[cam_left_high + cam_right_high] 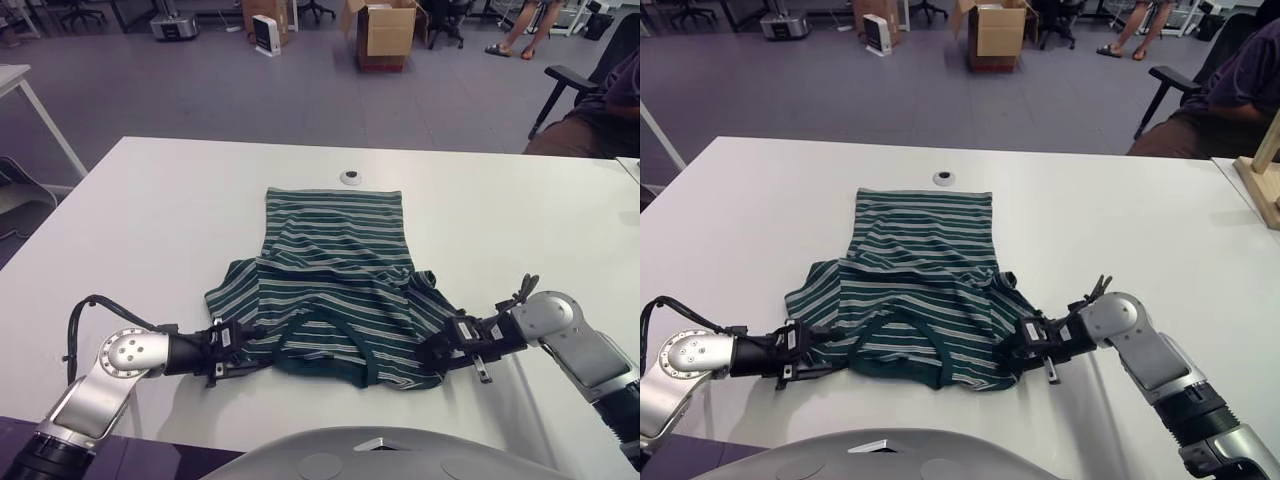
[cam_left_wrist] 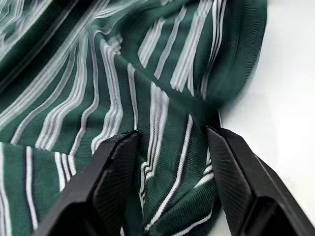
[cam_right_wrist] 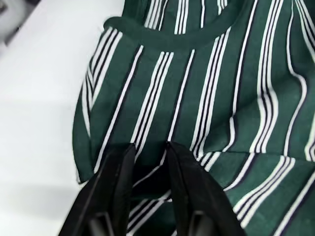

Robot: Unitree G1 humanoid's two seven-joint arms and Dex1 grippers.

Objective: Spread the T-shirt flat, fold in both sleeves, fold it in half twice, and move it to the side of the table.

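Note:
A green T-shirt with white stripes lies on the white table, its collar toward me and its hem at the far end. Both sleeves stick out at the sides and the near part is wrinkled. My left gripper sits low on the table at the shirt's near left corner. Its fingers stand open, with a fold of striped fabric lying between them. At the near right shoulder, my right gripper is partly open on the T-shirt, its fingers at the fabric just beside the collar band.
A small round white-and-black object rests on the table just beyond the hem. A wooden frame stands at the table's far right edge. Bare table lies to the shirt's left and right. A cardboard box sits on the floor behind.

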